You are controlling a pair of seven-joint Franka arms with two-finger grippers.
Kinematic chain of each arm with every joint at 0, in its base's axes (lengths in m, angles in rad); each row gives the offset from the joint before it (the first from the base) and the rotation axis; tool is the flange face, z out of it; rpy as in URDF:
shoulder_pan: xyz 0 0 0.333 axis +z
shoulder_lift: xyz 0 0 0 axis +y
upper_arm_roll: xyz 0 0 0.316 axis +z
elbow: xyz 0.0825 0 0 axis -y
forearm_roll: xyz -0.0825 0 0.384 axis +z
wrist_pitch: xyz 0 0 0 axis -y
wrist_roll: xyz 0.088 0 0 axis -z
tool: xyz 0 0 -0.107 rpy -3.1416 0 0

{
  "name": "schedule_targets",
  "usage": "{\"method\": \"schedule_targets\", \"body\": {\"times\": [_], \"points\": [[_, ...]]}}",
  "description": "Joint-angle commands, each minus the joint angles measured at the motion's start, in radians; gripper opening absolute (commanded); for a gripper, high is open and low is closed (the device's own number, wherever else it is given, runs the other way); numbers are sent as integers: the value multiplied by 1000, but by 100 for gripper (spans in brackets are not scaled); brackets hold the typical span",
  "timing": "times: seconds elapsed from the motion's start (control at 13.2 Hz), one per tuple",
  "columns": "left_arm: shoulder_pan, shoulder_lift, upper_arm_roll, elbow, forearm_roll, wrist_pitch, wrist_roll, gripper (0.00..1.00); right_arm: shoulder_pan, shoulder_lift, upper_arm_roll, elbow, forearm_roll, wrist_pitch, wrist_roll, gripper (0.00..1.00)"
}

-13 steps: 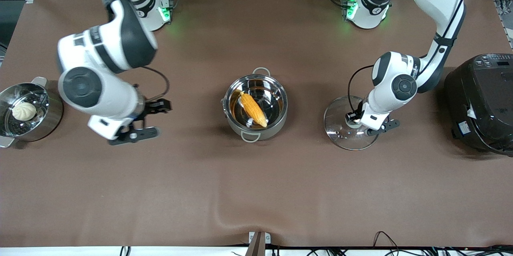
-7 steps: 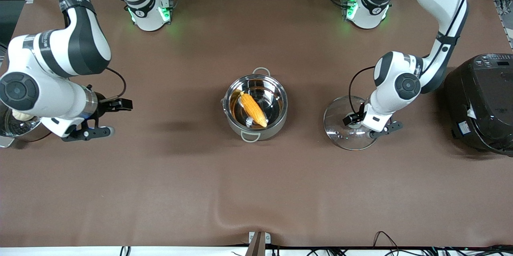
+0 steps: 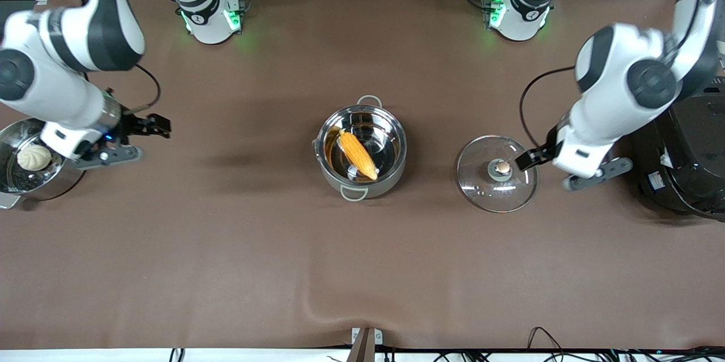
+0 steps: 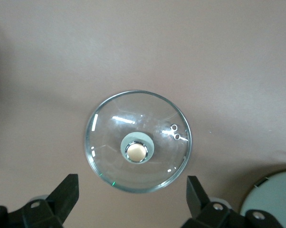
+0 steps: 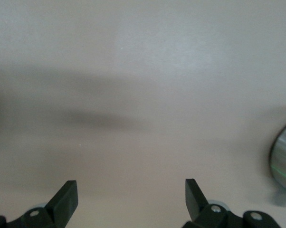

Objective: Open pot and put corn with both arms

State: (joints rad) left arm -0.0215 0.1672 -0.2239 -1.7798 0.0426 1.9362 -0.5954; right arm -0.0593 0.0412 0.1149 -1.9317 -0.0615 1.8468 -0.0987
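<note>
While the pot (image 3: 361,149) stands uncovered at the middle of the brown table (image 3: 362,271), the corn (image 3: 358,154) lies inside it: a tapered yellow-orange cob set aslant across the shiny steel bottom, its tip pointing toward the front camera and the left arm's end of the table. The pot shows two small loop handles, one nearer the front camera and one farther from it. Its clear glass lid (image 3: 497,174) lies flat on the table beside the pot, toward the left arm's end, the copper-coloured knob (image 3: 502,167) facing up. The left gripper (image 3: 572,169) hangs in the air past the lid's edge, between the lid and the big black cooker (image 3: 688,149), with its fingers spread apart and nothing between them. The right gripper (image 3: 136,138) is toward the right arm's end, well apart from the pot, just beside the steel steamer pot (image 3: 11,186) that holds a white bun (image 3: 34,157); its fingers are spread too and hold nothing.

From the left wrist, the lid (image 4: 138,141) lies whole on the cloth with its knob (image 4: 137,151) at the centre, and both black fingertips (image 4: 67,192) stand wide of it, not touching.

From the right wrist, the spread fingertips (image 5: 67,194) frame bare table, and a sliver of shiny steel rim (image 5: 283,156) shows at the picture's edge.
</note>
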Motion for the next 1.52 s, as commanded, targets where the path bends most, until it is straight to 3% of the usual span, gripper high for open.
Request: {"method": "schedule_targets", "body": {"times": [0.0, 0.23, 0.83, 1.06, 1.21, 1.29, 1.44], "points": [[8, -17, -6, 95, 20, -130, 0, 100, -5, -57, -44, 6, 29, -30, -26, 100], [9, -60, 3, 137, 20, -197, 104, 100, 1, -53, -64, 164, 51, -170, -24, 100], [20, -150, 8, 137, 19, -278, 178, 100, 9, -53, -118, 400, 51, -392, -6, 100], [32, -175, 20, 140, 19, -295, 226, 100, 9, -58, -115, 428, 52, -420, 3, 100], [-70, -155, 133, 205, 19, -342, 233, 100, 10, -61, -109, 428, 69, -422, 69, 100], [-86, -141, 152, 258, 16, -380, 235, 100, 12, -69, -107, 427, 69, -432, 80, 100], [-84, -140, 146, 264, 13, -399, 243, 100, 12, -69, -107, 428, 71, -445, 79, 100]]}}
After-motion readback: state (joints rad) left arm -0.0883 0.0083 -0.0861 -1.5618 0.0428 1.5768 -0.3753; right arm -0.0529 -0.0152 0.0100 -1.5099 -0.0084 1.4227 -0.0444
